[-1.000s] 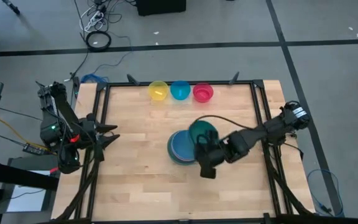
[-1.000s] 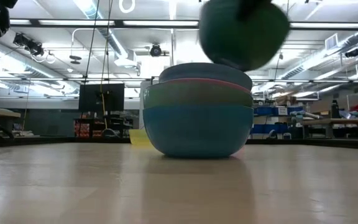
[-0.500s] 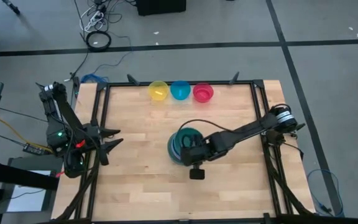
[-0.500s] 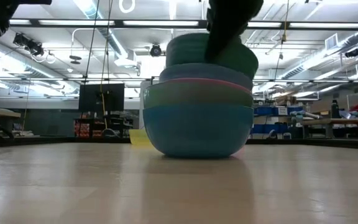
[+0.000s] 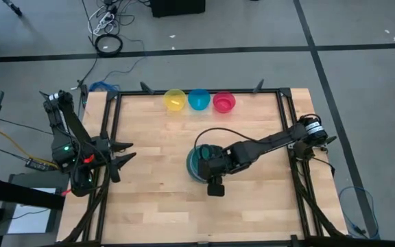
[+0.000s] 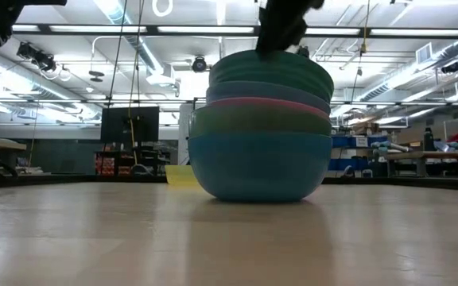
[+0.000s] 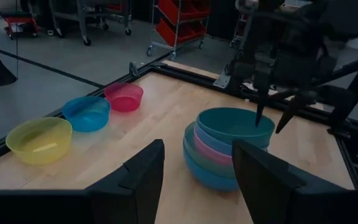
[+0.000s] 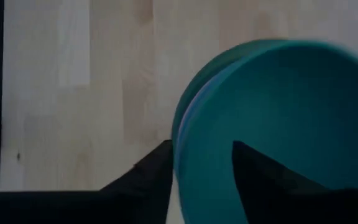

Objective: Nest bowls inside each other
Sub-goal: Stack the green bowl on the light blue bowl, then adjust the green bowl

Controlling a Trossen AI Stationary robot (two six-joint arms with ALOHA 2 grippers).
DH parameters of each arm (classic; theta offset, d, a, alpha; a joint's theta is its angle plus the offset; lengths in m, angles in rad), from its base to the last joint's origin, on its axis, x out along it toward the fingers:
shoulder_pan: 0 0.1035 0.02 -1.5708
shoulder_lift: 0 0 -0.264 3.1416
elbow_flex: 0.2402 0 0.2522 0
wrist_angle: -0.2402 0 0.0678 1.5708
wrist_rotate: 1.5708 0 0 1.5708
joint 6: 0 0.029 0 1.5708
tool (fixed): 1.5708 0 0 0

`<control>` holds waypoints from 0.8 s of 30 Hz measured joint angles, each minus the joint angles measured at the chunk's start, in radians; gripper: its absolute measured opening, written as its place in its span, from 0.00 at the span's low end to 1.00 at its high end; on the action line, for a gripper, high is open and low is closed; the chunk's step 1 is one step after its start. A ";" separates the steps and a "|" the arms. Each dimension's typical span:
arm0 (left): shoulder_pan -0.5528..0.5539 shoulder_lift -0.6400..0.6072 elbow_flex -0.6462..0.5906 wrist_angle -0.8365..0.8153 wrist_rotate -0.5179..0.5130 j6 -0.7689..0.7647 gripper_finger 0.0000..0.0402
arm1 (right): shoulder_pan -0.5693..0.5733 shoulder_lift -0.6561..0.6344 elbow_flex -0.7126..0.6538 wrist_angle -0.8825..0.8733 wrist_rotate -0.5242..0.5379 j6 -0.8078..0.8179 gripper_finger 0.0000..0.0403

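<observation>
High view: wooden tabletop [image 5: 156, 199] with a black frame. Three small bowls stand in a row along the far edge, apart from each other: yellow bowl [image 5: 175, 99], small blue bowl [image 5: 199, 99], magenta-red bowl [image 5: 223, 102]. Stack of large bowls [image 5: 195, 165] sits near the middle of the tabletop, slightly toward the right edge. Right gripper [image 5: 210, 167] is directly over the stack and hides most of it. Left gripper [image 5: 121, 152] is at the left edge, well apart from all bowls.

Low view: the stack is nested, upright. From bottom up: blue bowl [image 6: 259, 165], green bowl [image 6: 253, 121], pink bowl [image 6: 270, 103] (only a thin rim shows), light blue bowl [image 6: 267, 91], teal bowl [image 6: 270, 67] on top. A dark part of the right arm shows just above the teal rim; contact cannot be told.

Left wrist view: the left jaws stand wide with nothing between them. Beyond them, the right gripper hangs above the teal bowl, its jaws parted and pointing down into the bowl without gripping it. The three small bowls lie along the tabletop's far edge.

Right wrist view: the teal bowl's interior fills most of the right half of the frame; the rim runs between the two dark fingers, which stand apart (touch cannot be told).
</observation>
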 joint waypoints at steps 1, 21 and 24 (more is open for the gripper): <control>0.000 0.000 0.000 0.000 0.000 0.000 0.49 | 0.000 0.000 0.020 -0.019 0.008 -0.003 0.41; 0.000 0.000 0.000 0.006 -0.015 0.007 0.49 | 0.038 0.006 0.050 -0.109 0.126 0.071 0.01; 0.000 0.000 0.000 0.006 -0.015 0.008 0.49 | 0.039 0.006 0.035 -0.096 0.125 0.086 0.00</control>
